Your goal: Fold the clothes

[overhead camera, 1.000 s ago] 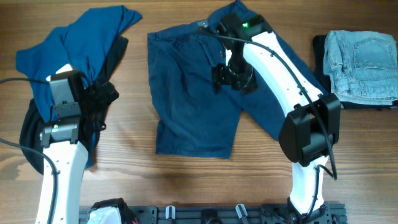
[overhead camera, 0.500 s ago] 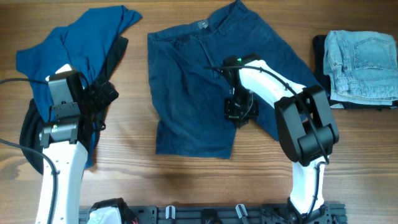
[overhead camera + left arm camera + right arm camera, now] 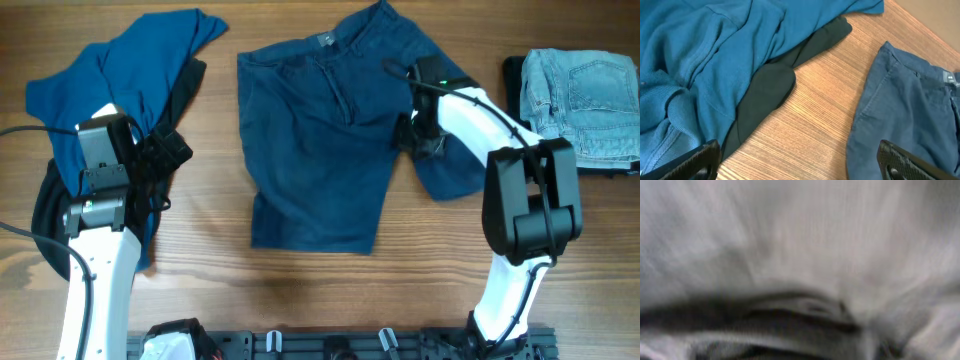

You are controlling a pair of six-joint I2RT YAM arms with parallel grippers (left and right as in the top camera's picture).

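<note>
Your right gripper (image 3: 413, 136) is over the right leg of the shorts (image 3: 310, 150); I cannot tell if it pinches. Catch the inner edge and carry it right, low. Your left gripper (image 3: 799, 161) hangs spread, empty.

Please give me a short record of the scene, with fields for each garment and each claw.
centre: dark navy shorts, spread out
left side: blue shirt over black garment
right side: light jeans, folded
left claw: open, above table beside shirt
right claw: at shorts' leg; grip unclear, wrist view blurred
</note>
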